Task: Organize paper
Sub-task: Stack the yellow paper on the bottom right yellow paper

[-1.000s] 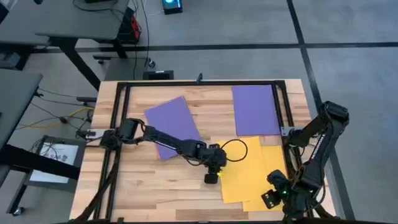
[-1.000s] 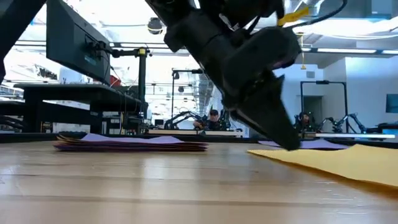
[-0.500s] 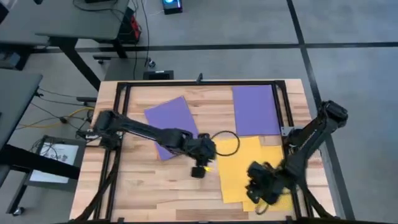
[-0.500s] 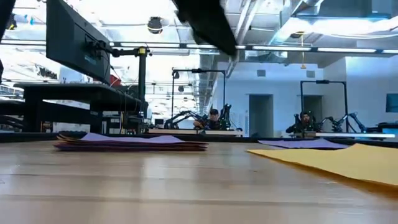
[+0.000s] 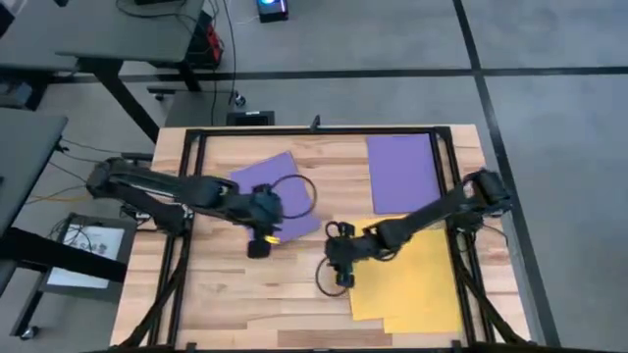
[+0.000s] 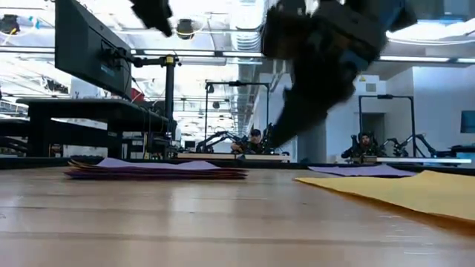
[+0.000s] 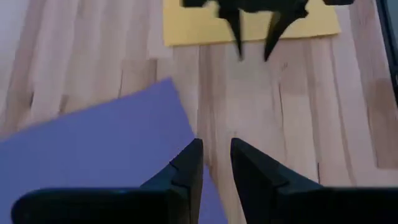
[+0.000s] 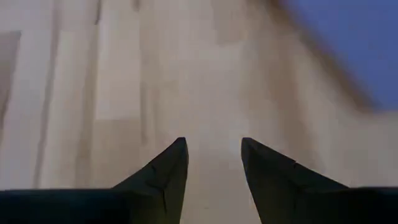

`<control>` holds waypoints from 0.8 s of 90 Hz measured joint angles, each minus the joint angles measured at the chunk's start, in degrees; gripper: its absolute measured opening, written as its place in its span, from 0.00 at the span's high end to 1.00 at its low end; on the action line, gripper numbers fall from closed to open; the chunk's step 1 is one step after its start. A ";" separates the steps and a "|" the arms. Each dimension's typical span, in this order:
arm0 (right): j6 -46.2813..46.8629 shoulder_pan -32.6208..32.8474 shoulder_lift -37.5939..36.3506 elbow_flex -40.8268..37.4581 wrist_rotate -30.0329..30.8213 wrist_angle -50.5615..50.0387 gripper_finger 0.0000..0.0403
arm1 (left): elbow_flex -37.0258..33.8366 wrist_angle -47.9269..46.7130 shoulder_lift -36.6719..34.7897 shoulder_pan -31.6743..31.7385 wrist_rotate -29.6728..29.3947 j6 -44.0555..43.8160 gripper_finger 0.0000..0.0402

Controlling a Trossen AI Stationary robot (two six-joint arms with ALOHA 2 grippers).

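Hovering over the surface (image 5: 235,294): left gripper (image 5: 257,248) narrowly parted at the tilted purple sheet's (image 5: 270,192) corner, right gripper (image 5: 343,279) parted wider beside the yellow sheets (image 5: 407,279), both empty.

- A robotics lab: further robot arms (image 6: 223,139) stand on benches across the room.
- People (image 6: 255,136) sit at those stations.
- Grey floor (image 5: 549,108), cables (image 5: 88,181), black-framed wooden surface (image 5: 324,162).

No text, label, brand, number or sign can be read in any of the views. The paper sheets are plain, and nothing printed can be made out on the arms, the table frame or the equipment in the room behind.
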 joint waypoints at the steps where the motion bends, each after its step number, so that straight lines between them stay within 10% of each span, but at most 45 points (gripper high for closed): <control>1: 0.21 0.04 0.20 0.00 -0.16 -0.08 0.72 | -0.42 0.08 -0.55 0.00 -0.06 -0.22 0.84; 18: 0.98 1.28 1.10 0.06 -0.21 -5.13 0.97 | -6.27 0.24 -6.70 0.00 -0.53 -2.25 0.84; 72: 16.28 7.58 0.77 -0.13 0.56 -19.12 1.00 | -10.01 0.90 -7.80 -0.02 -1.42 0.98 0.84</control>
